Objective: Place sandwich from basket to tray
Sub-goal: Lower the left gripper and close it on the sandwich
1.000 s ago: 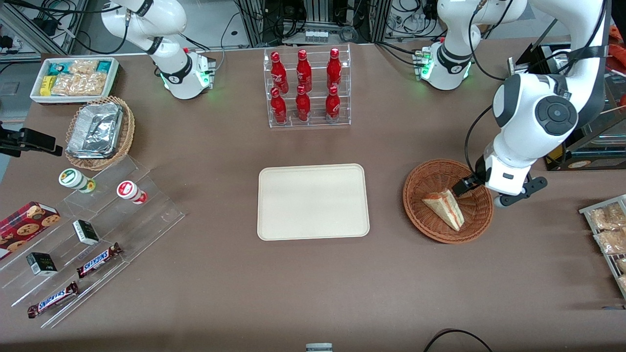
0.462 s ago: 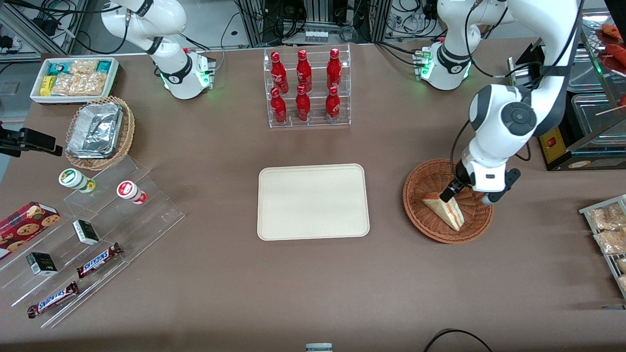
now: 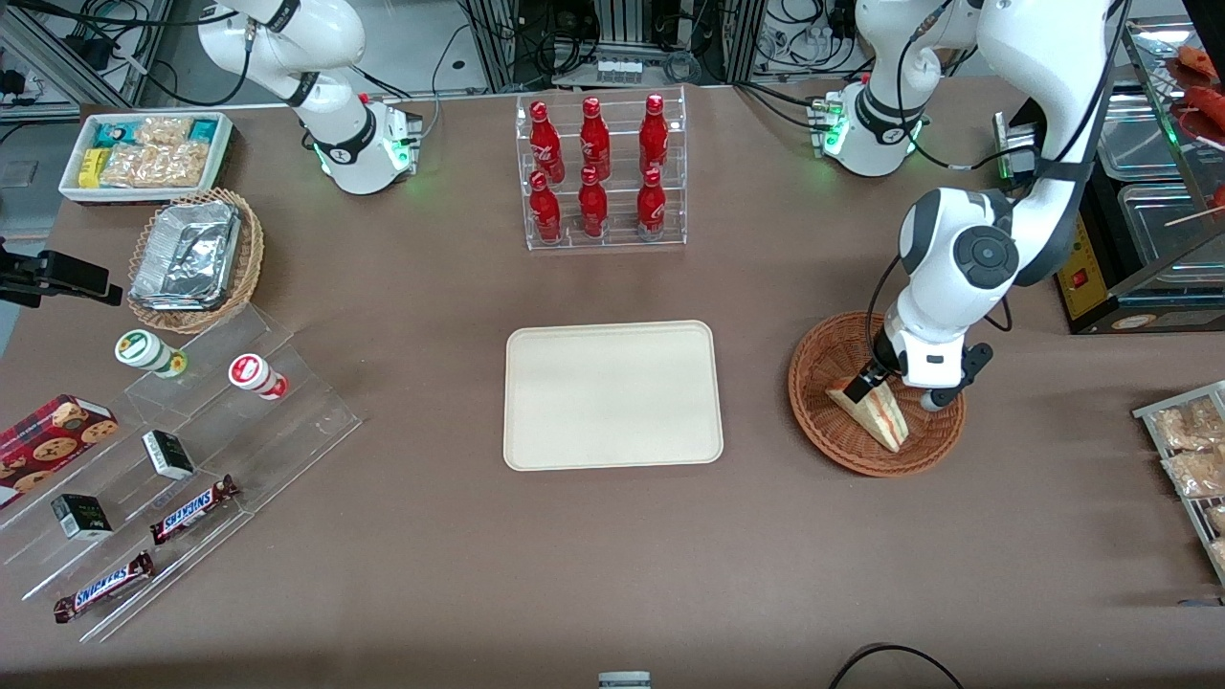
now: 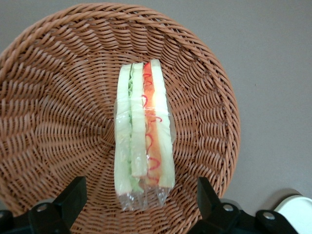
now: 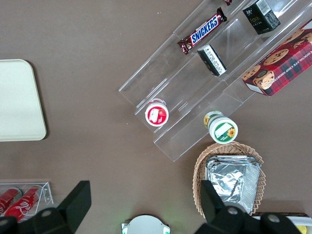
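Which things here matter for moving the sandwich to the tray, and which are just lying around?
For the job:
sandwich, lying in the basket
tray
gripper, open over the sandwich

Lying about:
red bottles
Snickers bars
cookie box
foil container
snack bin

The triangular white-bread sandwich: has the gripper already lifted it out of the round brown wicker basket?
No, the triangular white-bread sandwich lies in the round brown wicker basket, with the gripper open above it.
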You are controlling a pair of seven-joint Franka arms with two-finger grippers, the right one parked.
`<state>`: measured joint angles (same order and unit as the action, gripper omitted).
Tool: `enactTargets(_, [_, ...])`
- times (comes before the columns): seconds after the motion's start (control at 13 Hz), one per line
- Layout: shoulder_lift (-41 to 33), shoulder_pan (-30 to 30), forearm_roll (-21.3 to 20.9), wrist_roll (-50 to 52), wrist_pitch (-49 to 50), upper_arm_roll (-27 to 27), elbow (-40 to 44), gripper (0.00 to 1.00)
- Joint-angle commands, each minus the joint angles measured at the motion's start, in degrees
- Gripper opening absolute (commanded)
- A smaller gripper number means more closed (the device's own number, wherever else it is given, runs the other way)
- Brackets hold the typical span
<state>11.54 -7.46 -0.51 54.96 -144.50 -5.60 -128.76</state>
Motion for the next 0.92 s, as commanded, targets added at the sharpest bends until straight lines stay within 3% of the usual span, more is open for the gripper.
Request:
enactTargets(0.0, [1.8,-0.4,-0.9,1.2,-3.1,0.4,-0.3,1.00])
enactTargets(0.15, [4.0,-0.4,-0.9,1.2,-4.6,0.5,0.0,0.99])
enactTargets(0.23, [4.5,-0.4,-0.9,1.0,-5.0,0.5,0.0,0.89])
enactTargets(0.38, [4.5,-0.2,-1.7,0.6,-5.0,0.7,0.0,0.22])
enactTargets(0.46, [4.4,-0.1,-3.7,0.5,-4.7,0.8,0.0,0.00])
enactTargets(0.62, [3.3,0.1,-5.8,0.7,-2.6,0.8,0.4,0.00])
enactTargets(0.85, [-0.7,0.2,-5.9,-1.9,13.7,0.9,7.4,0.00])
